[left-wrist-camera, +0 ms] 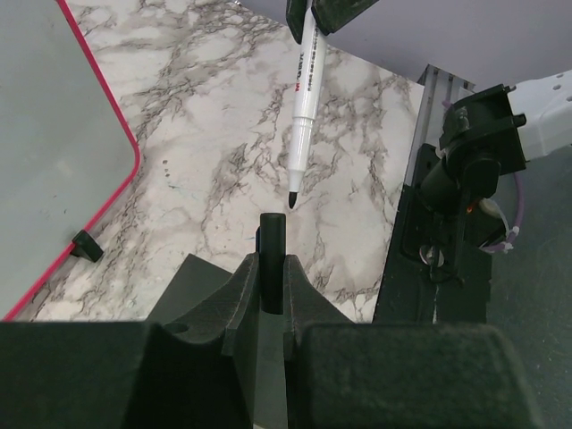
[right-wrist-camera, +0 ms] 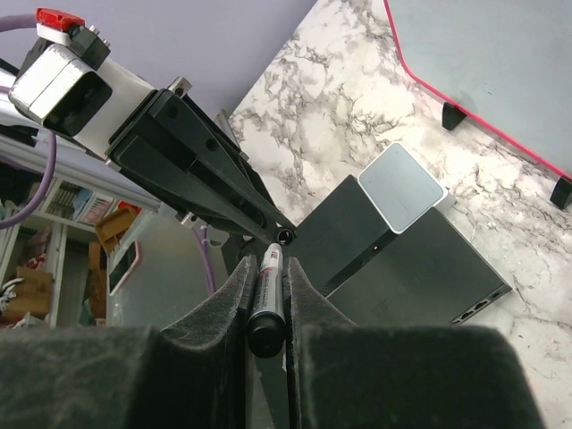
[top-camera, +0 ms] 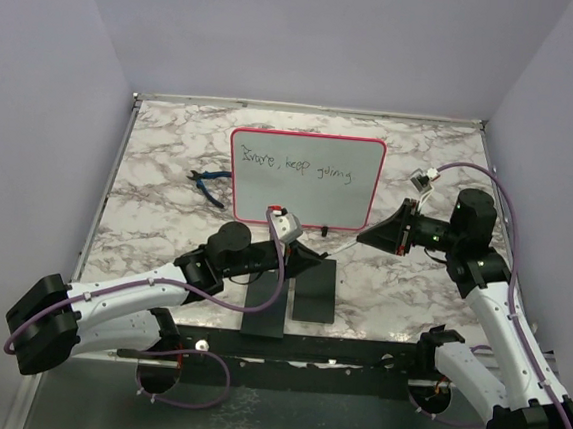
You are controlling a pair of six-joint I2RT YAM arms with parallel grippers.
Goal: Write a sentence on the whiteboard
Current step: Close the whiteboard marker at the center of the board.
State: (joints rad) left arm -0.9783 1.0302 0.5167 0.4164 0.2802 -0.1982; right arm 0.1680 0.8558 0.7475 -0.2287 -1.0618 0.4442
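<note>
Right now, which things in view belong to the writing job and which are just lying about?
Job: whiteboard, sentence, marker in right end effector, black cap in left end effector.
Lying about: blue-handled pliers, grey-white pad, two black slabs.

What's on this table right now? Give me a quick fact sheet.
whiteboard: standing on feet, red-pink rim
sentence: one handwritten line near the top
right gripper: shut on marker, tip bare
left gripper: shut on a small black piece, likely the cap
left of board: blue pliers
in front: black slabs, grey pad
</note>
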